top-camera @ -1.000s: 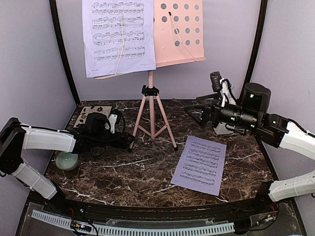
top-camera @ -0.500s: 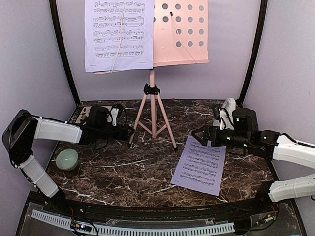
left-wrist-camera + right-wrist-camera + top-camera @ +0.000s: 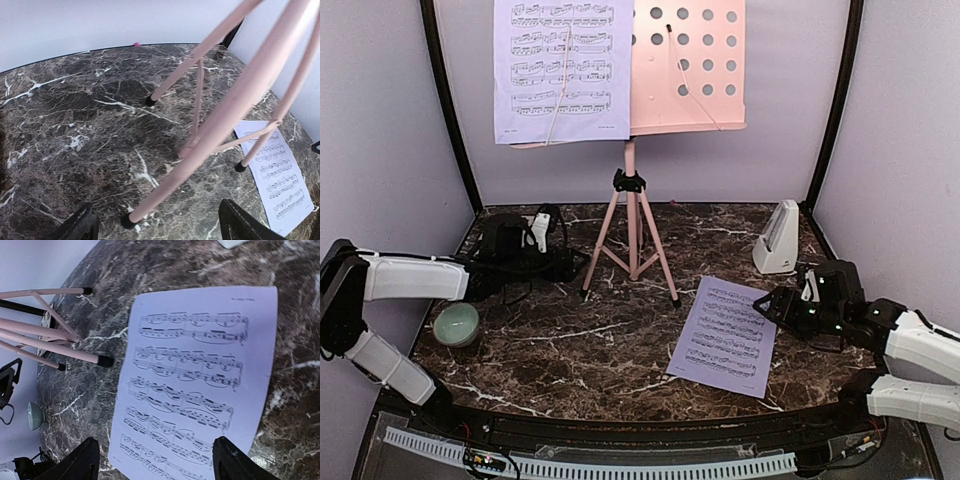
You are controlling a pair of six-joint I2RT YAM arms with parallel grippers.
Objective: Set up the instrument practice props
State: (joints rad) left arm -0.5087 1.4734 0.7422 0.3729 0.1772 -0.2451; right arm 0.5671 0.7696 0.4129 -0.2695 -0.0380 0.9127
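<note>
The pink perforated music stand [image 3: 688, 62] stands on tripod legs [image 3: 630, 245] at the back middle, with one sheet-music page [image 3: 563, 68] on its left half. The second page [image 3: 725, 322] lies flat on the marble right of the legs, and also fills the right wrist view [image 3: 192, 380]. The white-grey pyramid metronome [image 3: 778, 240] stands at the back right. My left gripper [image 3: 575, 266] is open and empty, just left of the stand's left leg foot [image 3: 129, 220]. My right gripper [image 3: 770, 304] is open and empty, low at the page's right edge.
A pale green bowl [image 3: 456, 323] sits at the left, near my left arm. A floral coaster lies mostly hidden behind the left arm. Dark frame posts [image 3: 448, 110] rise at both back corners. The table top is dark marble [image 3: 590, 350].
My right arm has dropped down and back to the right of the flat page, leaving the metronome standing at the back right. My left gripper stays near the stand's left leg.
</note>
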